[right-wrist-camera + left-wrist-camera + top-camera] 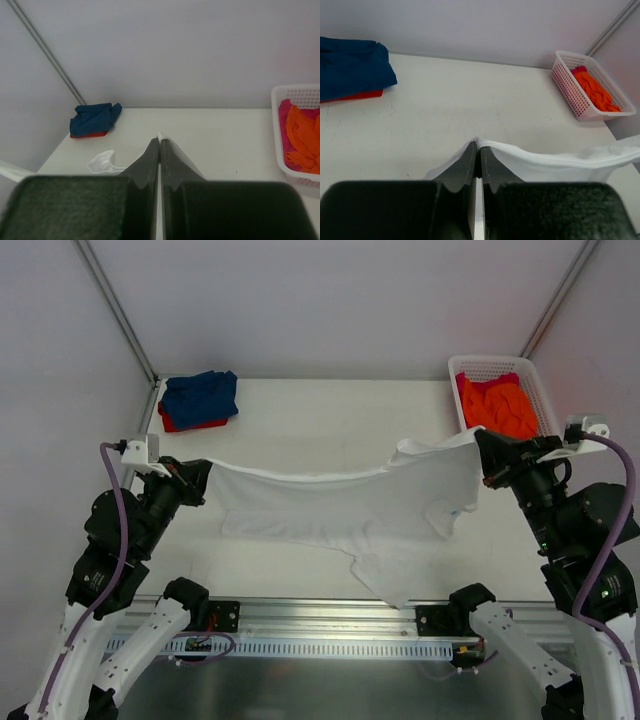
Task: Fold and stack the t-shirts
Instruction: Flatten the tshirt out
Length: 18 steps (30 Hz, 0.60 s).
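A white worktop (pixel 330 420) sits between pale grey walls (pixel 300 300), with two slanted metal posts (pixel 115 305) in the upper corners. One white t-shirt (pixel 350 505) spans mid-frame, its long axis running left to right. Its upper edge is stretched and sags in the middle, while the rest trails toward the lower centre. The left gripper (pixel 195 478) has its jaws clamped on the shirt's left end, and the right gripper (pixel 487 455) is pinched on the right end. At upper left, one blue tee (pixel 200 395) lies on one red tee (pixel 195 425). At upper right, one white lattice basket (pixel 490 362) holds one orange tee (pixel 500 405) and a red-pink cloth (pixel 285 112).
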Motion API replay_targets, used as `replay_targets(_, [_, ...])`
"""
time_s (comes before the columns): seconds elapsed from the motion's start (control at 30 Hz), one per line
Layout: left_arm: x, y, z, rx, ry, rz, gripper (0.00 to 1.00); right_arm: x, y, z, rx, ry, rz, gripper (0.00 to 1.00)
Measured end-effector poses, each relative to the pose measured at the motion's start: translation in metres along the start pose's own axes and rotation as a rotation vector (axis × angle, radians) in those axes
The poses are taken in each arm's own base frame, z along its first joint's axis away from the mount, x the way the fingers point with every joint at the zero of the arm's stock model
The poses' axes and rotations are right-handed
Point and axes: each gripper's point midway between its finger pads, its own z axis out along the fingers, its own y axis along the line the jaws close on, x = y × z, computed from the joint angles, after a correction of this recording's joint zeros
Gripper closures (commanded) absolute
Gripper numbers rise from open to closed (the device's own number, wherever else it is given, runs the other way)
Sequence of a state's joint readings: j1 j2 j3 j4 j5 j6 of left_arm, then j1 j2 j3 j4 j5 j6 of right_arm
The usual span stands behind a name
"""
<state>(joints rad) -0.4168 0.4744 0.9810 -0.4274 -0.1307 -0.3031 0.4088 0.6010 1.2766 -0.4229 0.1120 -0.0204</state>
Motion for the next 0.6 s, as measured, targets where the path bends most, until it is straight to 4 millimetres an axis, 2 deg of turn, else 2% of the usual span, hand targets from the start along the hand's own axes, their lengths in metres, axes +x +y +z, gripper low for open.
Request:
replay_targets(0.13, [0.013, 0.005, 0.003, -0.017, 0.023, -0.001, 1.0, 0.008, -0.002, 0.013, 0.013, 0.03, -0.003, 1.0])
replay_targets(0.23, [0.022, 0.01, 0.005, -0.034, 0.04, 0.0, 1.0, 0.022, -0.004, 0.028, 0.027, 0.067, -0.008, 1.0])
replay_targets(0.6, [0.061, 0.036, 0.022, -0.14, 0.094, 0.003, 1.0, 0.102, -0.023, 0.093, 0.103, 0.263, -0.055, 1.0])
